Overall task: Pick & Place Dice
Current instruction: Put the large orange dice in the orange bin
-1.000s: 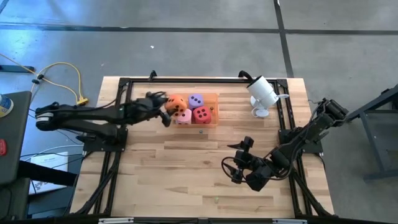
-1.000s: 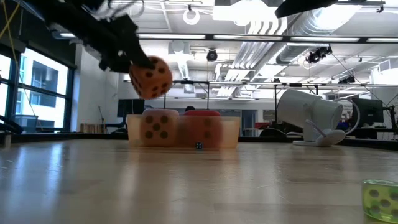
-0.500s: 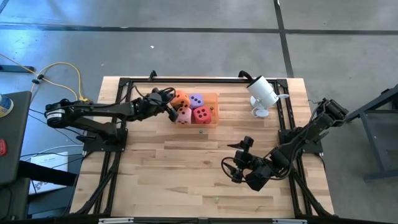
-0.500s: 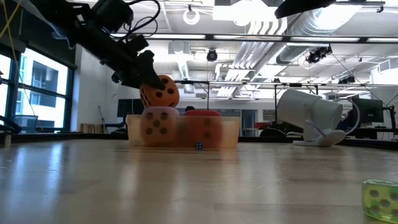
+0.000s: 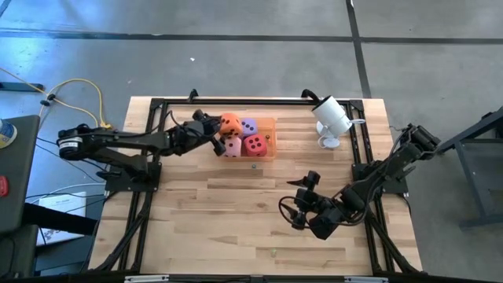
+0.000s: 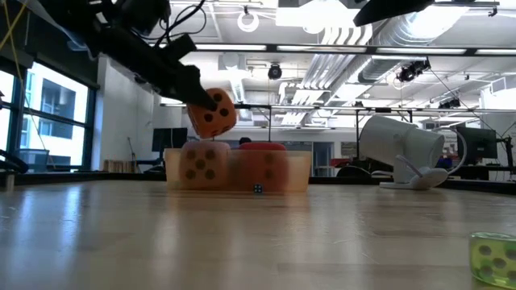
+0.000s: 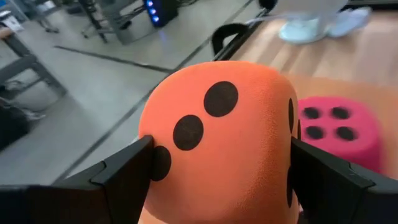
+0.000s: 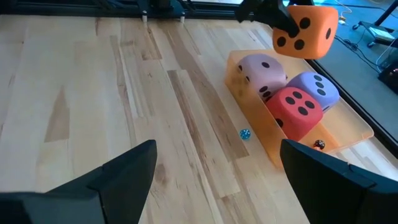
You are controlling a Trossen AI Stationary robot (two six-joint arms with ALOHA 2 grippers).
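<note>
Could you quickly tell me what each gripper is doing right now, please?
Left gripper: shut on the orange die, above the tray.
Right gripper: open, holding nothing.

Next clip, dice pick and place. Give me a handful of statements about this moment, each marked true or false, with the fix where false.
1. The left pincer holds the orange die in the air above the tray. True.
2. The pink die, red die and purple die sit in the tray. True.
3. The right pincer grips the red die. False: it is open and empty, over bare table away from the tray.
4. The orange die rests on the wooden table. False: it is held off the surface.
5. A tiny blue die lies on the table just outside the tray. True.
</note>
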